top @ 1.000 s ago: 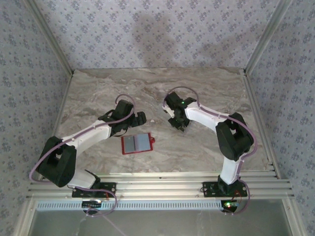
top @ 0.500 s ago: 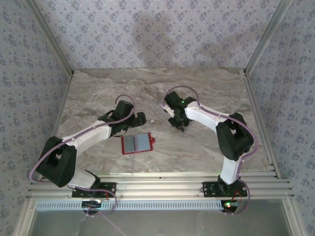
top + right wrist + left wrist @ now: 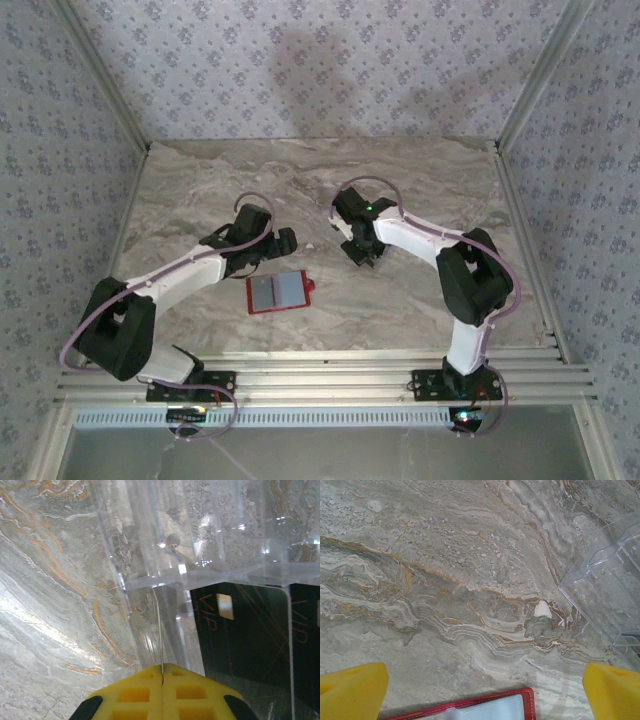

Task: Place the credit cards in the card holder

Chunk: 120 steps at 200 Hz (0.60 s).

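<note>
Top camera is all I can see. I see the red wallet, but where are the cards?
Observer: The right wrist camera shows black cards marked VIP behind the walls of a clear plastic box.
Operator: Is that arm's pincer open?
Observer: No, the right pincer is shut, its yellow fingers pressed together close to the box.
Operator: And the other one?
Observer: The left pincer stands wide open above the edge of the red wallet.
</note>
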{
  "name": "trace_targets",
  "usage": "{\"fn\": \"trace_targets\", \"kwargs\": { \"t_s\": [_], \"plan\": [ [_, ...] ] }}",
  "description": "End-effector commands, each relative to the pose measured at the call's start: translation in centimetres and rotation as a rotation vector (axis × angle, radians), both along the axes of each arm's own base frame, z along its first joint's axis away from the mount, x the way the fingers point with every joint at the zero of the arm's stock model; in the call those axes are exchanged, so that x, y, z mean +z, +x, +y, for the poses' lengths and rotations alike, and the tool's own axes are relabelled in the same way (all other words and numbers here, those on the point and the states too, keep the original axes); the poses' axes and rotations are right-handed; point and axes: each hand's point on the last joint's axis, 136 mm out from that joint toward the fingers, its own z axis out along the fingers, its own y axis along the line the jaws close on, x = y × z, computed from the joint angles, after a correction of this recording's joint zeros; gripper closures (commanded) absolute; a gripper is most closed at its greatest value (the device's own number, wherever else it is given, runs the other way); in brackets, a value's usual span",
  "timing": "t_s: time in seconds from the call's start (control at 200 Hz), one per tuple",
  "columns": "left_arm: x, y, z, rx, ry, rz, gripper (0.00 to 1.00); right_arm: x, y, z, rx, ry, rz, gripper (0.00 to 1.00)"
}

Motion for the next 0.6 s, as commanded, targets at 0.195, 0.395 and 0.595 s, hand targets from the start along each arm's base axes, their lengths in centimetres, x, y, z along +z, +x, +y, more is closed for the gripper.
{"fn": "trace_targets", "kwargs": {
  "t_s": [0.195,0.395,0.595],
  "plan": [
    [0.7,-0.1,0.1,-0.012,-0.007,-0.021,0.0,2.0,-0.3,0.1,0.021,0.001,0.002,1.0],
    [0.8,-1.1,1.6,-0.017,0.069,-0.001,0.0,6.1,-0.1,0.8,0.018,0.09,-0.065,1.0],
    [-0.6,-3.7,4.1,-0.021,0.174,0.062,0.0,10.8,-0.5,2.3,-0.006,0.253,-0.135,1.0]
  ]
}}
